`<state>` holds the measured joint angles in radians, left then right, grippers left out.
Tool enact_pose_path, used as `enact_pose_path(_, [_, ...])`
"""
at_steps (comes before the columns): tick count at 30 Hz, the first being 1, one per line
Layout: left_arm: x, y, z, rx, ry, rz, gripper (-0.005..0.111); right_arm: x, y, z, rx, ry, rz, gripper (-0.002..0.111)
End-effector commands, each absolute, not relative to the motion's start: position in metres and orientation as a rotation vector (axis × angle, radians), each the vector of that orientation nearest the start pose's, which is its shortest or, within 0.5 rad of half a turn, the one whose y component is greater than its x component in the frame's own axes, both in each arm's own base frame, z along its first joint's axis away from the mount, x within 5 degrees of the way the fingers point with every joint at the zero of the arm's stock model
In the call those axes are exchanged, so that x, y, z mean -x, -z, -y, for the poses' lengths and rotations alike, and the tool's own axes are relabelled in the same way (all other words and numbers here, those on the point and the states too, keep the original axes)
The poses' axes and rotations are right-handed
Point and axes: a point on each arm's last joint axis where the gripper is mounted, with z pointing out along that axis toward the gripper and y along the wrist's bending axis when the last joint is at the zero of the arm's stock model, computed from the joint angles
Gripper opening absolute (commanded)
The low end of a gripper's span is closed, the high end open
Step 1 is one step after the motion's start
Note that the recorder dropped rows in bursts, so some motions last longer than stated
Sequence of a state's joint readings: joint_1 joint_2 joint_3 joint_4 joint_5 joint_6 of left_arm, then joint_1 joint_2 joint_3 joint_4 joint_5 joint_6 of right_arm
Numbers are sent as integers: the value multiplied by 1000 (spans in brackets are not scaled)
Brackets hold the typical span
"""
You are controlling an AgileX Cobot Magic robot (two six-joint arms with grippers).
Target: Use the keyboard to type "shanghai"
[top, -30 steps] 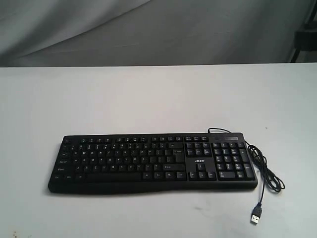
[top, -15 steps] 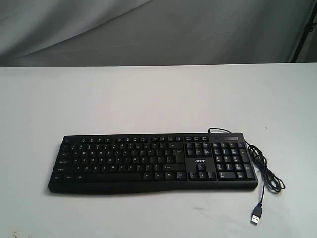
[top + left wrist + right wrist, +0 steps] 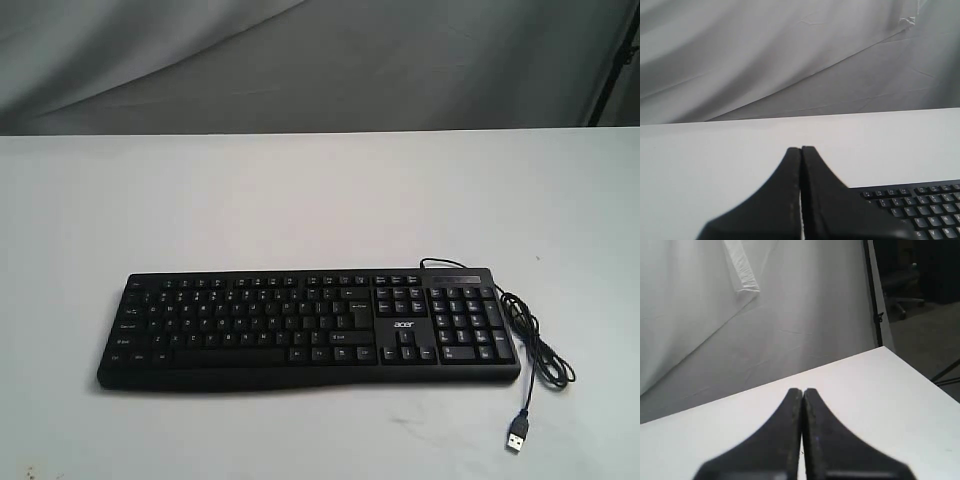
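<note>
The black full-size keyboard (image 3: pixel 308 327) with white legends and an "acer" logo lies flat on the white table (image 3: pixel 300 190), near its front edge. Neither arm shows in the exterior view. My left gripper (image 3: pixel 801 148) is shut with nothing in it, held above the table; a corner of the keyboard (image 3: pixel 920 205) shows beside it. The right wrist view shows my right gripper (image 3: pixel 802 390) shut and empty over bare table, with no keyboard in sight.
The keyboard's thin black cable (image 3: pixel 540 350) loops on the table to its right and ends in a USB plug (image 3: pixel 516 439). A grey cloth backdrop (image 3: pixel 300 60) hangs behind the table. A dark stand (image 3: pixel 872 290) rises past the table's far corner.
A dark object at the exterior view's upper right edge one second ago has left the picture. The keyboard and cable have not moved.
</note>
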<state>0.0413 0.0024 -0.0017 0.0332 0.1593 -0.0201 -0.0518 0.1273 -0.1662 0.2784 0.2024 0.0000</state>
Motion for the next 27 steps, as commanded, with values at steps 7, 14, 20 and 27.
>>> enact_pose_path(7, [-56,-199,-2,24,-39,-1637,0,-60,-201,3,-108,-22,-1631,0])
enact_pose_path(14, [-56,-199,-2,24,-39,-1637,0,-58,-190,3,-76,15,-1748,0])
enact_pose_path(20, [-56,-199,-2,24,-39,-1637,0,-56,-183,3,-77,17,-1830,0])
enact_pose_path(27, [-56,-199,-2,24,-39,-1637,0,-56,-183,3,-75,16,-1835,0])
